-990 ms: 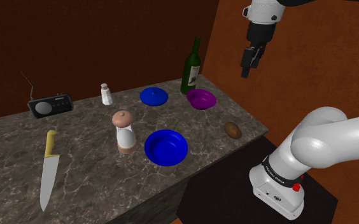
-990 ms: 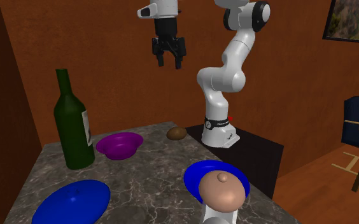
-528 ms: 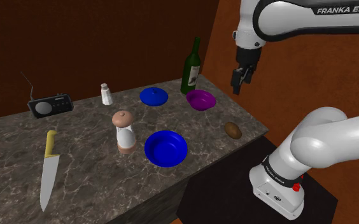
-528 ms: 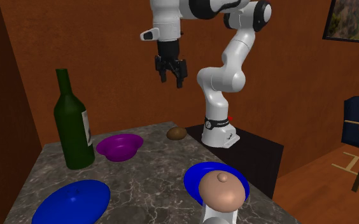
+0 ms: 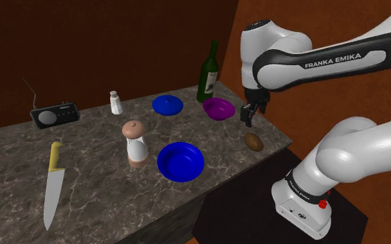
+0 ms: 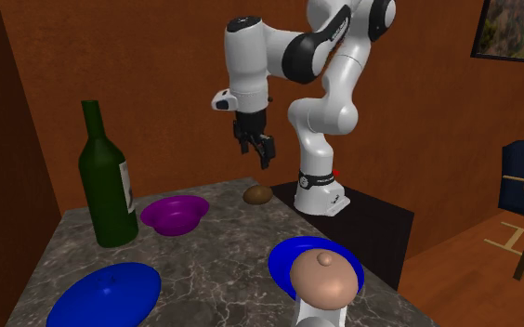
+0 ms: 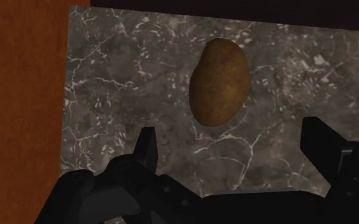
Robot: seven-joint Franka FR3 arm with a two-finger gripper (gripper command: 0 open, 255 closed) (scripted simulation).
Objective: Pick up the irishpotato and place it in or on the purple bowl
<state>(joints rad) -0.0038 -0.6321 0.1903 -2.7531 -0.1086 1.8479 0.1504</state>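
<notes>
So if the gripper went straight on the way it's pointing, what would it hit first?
Most likely the potato, lined up ahead of the open gripper; depth is unclear, so possibly the marble countertop beside it.

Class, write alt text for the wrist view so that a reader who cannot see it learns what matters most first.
A brown potato lies on a dark marble counter just ahead of the open black pincer, whose two fingers stand apart and touch nothing. An orange-brown surface shows past the counter's edge.
</notes>
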